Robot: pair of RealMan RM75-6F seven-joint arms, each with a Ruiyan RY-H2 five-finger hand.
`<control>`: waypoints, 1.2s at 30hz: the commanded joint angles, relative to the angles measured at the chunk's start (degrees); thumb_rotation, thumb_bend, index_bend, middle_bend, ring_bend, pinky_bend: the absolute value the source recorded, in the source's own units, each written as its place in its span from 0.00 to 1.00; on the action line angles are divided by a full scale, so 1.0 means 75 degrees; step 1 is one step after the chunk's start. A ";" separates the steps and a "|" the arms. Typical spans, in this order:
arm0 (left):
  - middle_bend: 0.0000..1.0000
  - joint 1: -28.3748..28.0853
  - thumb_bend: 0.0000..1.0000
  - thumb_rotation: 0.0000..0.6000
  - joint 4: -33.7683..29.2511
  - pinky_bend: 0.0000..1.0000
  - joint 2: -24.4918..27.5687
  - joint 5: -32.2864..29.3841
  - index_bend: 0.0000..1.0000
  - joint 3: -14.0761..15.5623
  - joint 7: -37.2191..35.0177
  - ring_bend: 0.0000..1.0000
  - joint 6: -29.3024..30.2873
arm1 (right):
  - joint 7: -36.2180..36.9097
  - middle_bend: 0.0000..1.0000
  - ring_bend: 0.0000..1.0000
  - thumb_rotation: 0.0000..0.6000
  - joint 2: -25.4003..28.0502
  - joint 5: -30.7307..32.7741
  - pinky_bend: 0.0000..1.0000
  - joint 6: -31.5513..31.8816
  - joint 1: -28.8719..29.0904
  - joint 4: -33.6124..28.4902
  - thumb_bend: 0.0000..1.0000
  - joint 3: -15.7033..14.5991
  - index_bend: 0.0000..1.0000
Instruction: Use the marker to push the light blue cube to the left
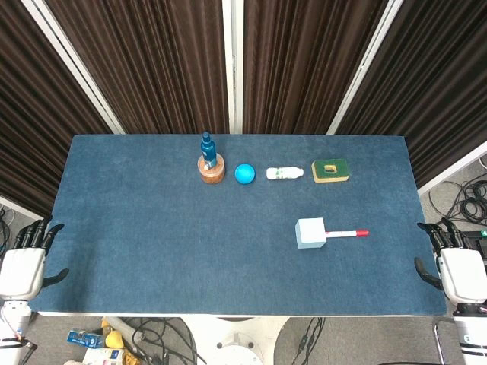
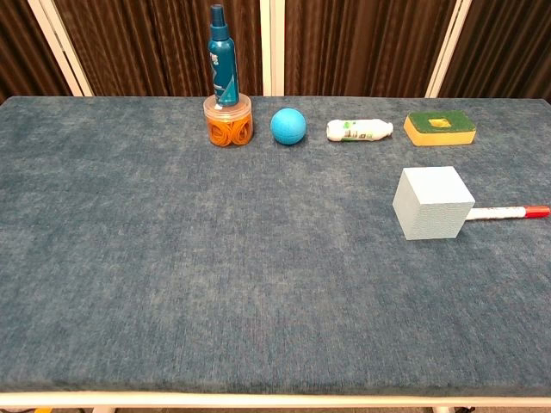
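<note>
The light blue cube [image 1: 310, 233] [image 2: 432, 202] sits on the blue table right of centre. A white marker with a red cap [image 1: 347, 233] [image 2: 506, 212] lies flat just right of the cube, one end against or behind the cube's right face, cap pointing right. My left hand [image 1: 24, 262] hangs off the table's left edge, fingers apart and holding nothing. My right hand [image 1: 455, 266] rests beyond the right edge, likewise open, a short way right of the marker. Neither hand shows in the chest view.
Along the back stand an orange jar topped by a blue spray bottle [image 1: 210, 162] [image 2: 225, 110], a blue ball [image 1: 243, 173] [image 2: 288, 126], a lying white bottle [image 1: 284, 173] [image 2: 359, 130] and a green-yellow sponge [image 1: 330, 171] [image 2: 440, 127]. Cables lie on the floor.
</note>
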 commanded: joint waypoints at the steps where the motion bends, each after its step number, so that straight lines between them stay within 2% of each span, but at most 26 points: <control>1: 0.16 -0.0006 0.14 1.00 0.0043 0.13 -0.0056 0.0004 0.22 -0.0017 0.0021 0.10 0.0012 | -0.0003 0.22 0.06 1.00 0.0015 0.0015 0.18 -0.0026 0.0016 -0.0016 0.26 0.0006 0.18; 13: 0.16 -0.0015 0.14 1.00 0.0079 0.13 -0.0108 0.0057 0.22 -0.0009 0.0053 0.10 0.0014 | 0.0121 0.22 0.06 1.00 -0.0041 -0.0059 0.18 0.0004 0.0021 0.0045 0.27 -0.0015 0.18; 18: 0.16 -0.0002 0.14 1.00 0.0116 0.13 -0.0142 0.0070 0.22 0.0003 0.0020 0.10 0.0020 | 0.0170 0.25 0.06 1.00 -0.0070 -0.0065 0.18 -0.0288 0.0197 0.0126 0.27 -0.0012 0.21; 24: 0.16 -0.0030 0.14 1.00 0.0060 0.13 -0.0157 0.0070 0.22 -0.0014 0.0025 0.10 -0.0013 | 0.0021 0.31 0.08 1.00 -0.0379 0.0165 0.19 -0.1503 0.0970 0.0624 0.28 0.0131 0.31; 31: 0.16 0.0061 0.14 1.00 0.0132 0.13 -0.0148 0.0059 0.22 0.0033 -0.0118 0.10 0.0048 | -0.0455 0.32 0.08 1.00 -0.1252 0.0658 0.20 -0.3054 0.2026 0.1835 0.28 0.0324 0.33; 36: 0.16 0.0107 0.14 1.00 0.0078 0.13 -0.0115 0.0004 0.22 0.0057 -0.0120 0.10 0.0033 | -0.0683 0.34 0.08 1.00 -0.2095 0.0813 0.20 -0.3569 0.2498 0.2800 0.19 0.0341 0.38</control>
